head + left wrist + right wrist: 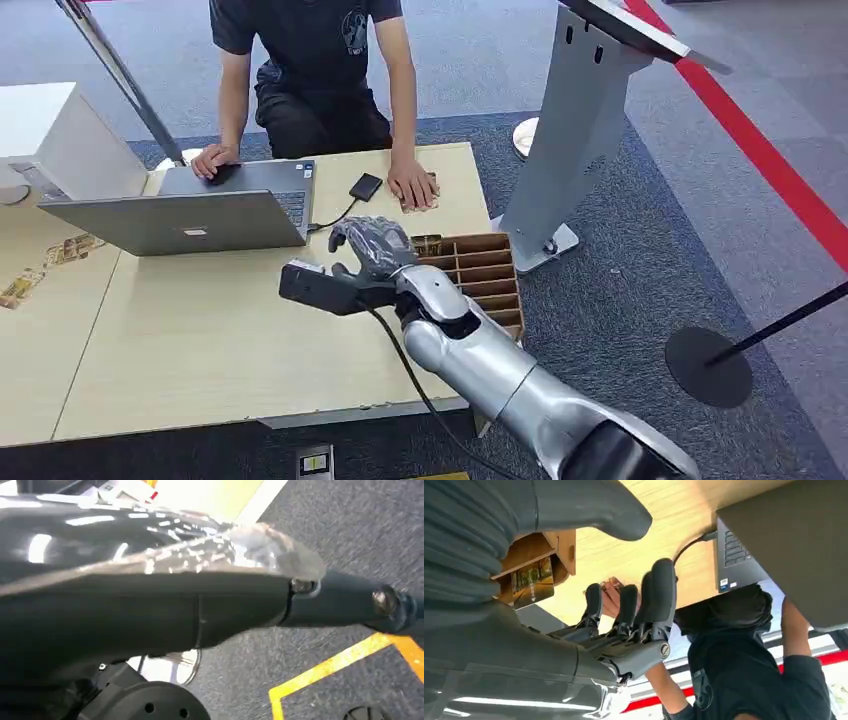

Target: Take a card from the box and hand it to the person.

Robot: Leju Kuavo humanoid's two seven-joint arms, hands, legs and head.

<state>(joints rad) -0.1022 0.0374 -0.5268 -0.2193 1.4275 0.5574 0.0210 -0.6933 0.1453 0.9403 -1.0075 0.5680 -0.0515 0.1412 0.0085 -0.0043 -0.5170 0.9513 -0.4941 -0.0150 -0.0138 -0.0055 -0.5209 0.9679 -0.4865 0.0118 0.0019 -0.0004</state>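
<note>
A brown cardboard box (pixel 490 280) with slotted dividers sits at the table's right edge. A gold-patterned card (pixel 428 243) stands in its far slot and appears close up in the right wrist view as the card (pixel 531 577) inside the box (pixel 539 555). My right hand (pixel 372 248) hovers just left of the box's far end, fingers spread, holding nothing. The right wrist view has this hand (pixel 624 620) with its thumb apart from the fingers (pixel 659 590). The person (pixel 320 60) sits across the table, one hand (pixel 412 188) flat on the tabletop beyond mine.
An open grey laptop (pixel 190 220) stands on the wooden table (pixel 220 340) left of my hand, with a small black device (pixel 365 187) cabled to it. A grey kiosk stand (pixel 580 120) rises right of the box. Cards (pixel 70 250) lie on the left table.
</note>
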